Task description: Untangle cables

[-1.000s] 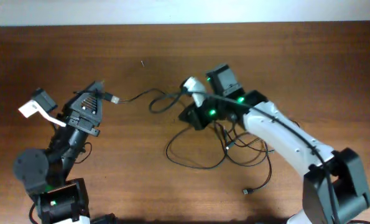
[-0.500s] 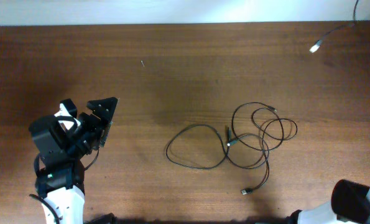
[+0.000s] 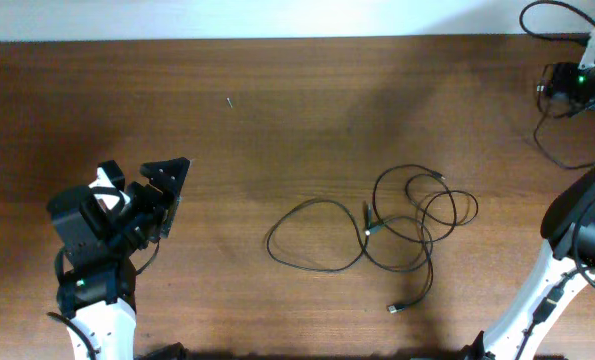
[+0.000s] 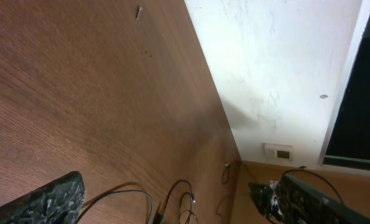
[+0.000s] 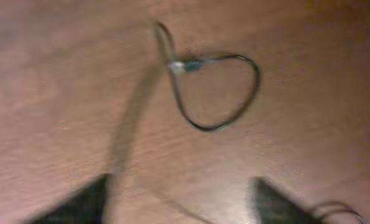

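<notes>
The tangled cables point(image 3: 369, 228) stretch left-to-right across the table, their big loop nearest the left gripper point(image 3: 169, 190). It and the right gripper point(image 5: 178, 199), over the table's far right corner, both gape empty.

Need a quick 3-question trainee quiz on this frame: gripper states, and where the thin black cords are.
1. True or false: the left gripper is clamped on a cord.
2. Multiple choice: the tangled thin black cables lie
A. loose on the brown wooden table, between the two arms
B. draped over the left arm
C. hanging off the table's left edge
3. Fill in: in the right wrist view, the right gripper has its jaws ___, with nothing between them.

Key: 1 false; 2 A; 3 open.
</notes>
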{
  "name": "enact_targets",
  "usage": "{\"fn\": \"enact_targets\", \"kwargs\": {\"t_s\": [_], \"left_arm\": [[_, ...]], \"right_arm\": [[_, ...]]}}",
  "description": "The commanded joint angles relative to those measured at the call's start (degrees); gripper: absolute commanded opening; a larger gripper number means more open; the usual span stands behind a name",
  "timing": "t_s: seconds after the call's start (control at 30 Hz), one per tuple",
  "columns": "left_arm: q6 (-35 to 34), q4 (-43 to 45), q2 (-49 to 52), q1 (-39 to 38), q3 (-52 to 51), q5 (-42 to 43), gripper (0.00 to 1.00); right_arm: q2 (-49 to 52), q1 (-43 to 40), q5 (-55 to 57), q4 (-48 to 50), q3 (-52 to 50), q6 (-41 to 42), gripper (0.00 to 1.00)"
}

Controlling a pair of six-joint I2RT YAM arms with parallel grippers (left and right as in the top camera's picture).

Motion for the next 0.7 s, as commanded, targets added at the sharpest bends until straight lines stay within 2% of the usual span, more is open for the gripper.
{"fn": "enact_targets", "kwargs": {"t_s": [0.0,0.1,0.17,0.3,0.33,0.37,0.47,0.57,0.67], "left_arm": [[0.9,0.1,0.1,0.2,0.0,0.2,0.99],[0.9,0.1,0.1,0.2,0.0,0.2,0.99],[0.9,0.0,0.1,0.2,0.0,0.2,0.99],[0.9,0.0,0.1,0.2,0.0,0.2,0.99],[0.9,0.0,0.1,0.2,0.0,0.2,0.99],[0.9,0.0,0.1,0.2,-0.1,0.2,0.99],[0.9,0.1,0.1,0.2,0.0,0.2,0.99],[0.9,0.0,0.1,0.2,0.0,0.2,0.99],[0.9,0.0,0.1,0.2,0.0,0.2,0.99]], "right_arm": [[-4.1,-0.2,4.2,-3.6,6.7,6.7,0.98],[-11.4,2.3,3.5,-10.0,15.2,11.6,0.98],[-16.3,5.9,-1.1,-17.6,15.8,11.6,0.98],[-18.2,16.2,-1.9,-42.1,15.8,17.0,0.99],[-18.6,18.6,-3.7,-43.4,15.1,17.6,0.99],[-19.0,22.1,-10.1,-43.4,14.3,17.7,0.99],[-19.0,29.7,-11.4,-43.4,11.1,22.3,0.99],[-27.4,39.0,-6.7,-43.4,-3.1,24.8,0.99],[-47.7,45.7,2.0,-43.2,-24.9,38.9,0.98]]}}
